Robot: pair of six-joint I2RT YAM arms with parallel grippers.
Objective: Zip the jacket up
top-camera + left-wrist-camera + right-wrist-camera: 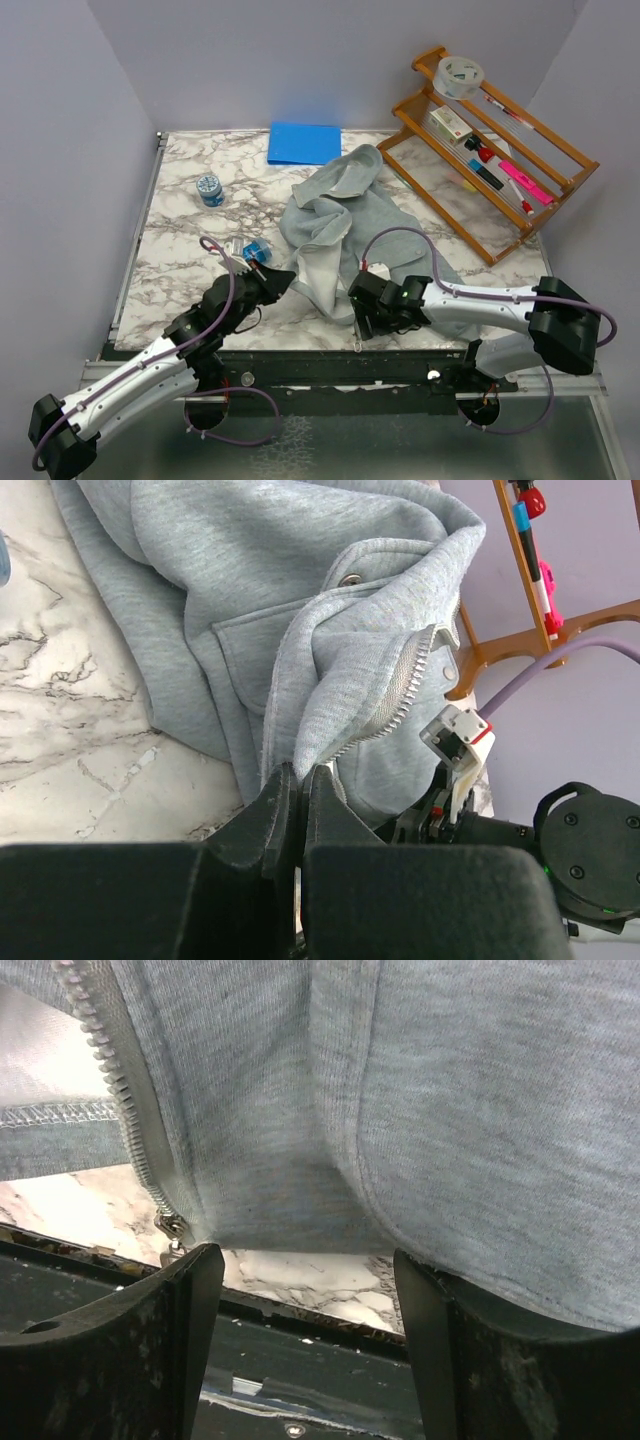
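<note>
The light grey jacket [340,215] lies crumpled in the middle of the marble table, unzipped at its near end. My left gripper [284,279] is shut on the jacket's near hem edge; in the left wrist view its tips [297,777] pinch the fabric [250,600] just below a row of zipper teeth [405,695]. My right gripper [360,306] is open at the jacket's near edge by the table front. In the right wrist view its fingers [192,1290] straddle the hem of the jacket [420,1110], and the zipper slider [172,1228] hangs just above the left finger.
A blue folder [304,142] lies at the back. A wooden rack [545,150] with pens and a tape roll [459,75] stands at the back right. A small blue jar [210,189] and a small blue object [255,250] sit to the left. The table's front edge [300,1305] lies under the right gripper.
</note>
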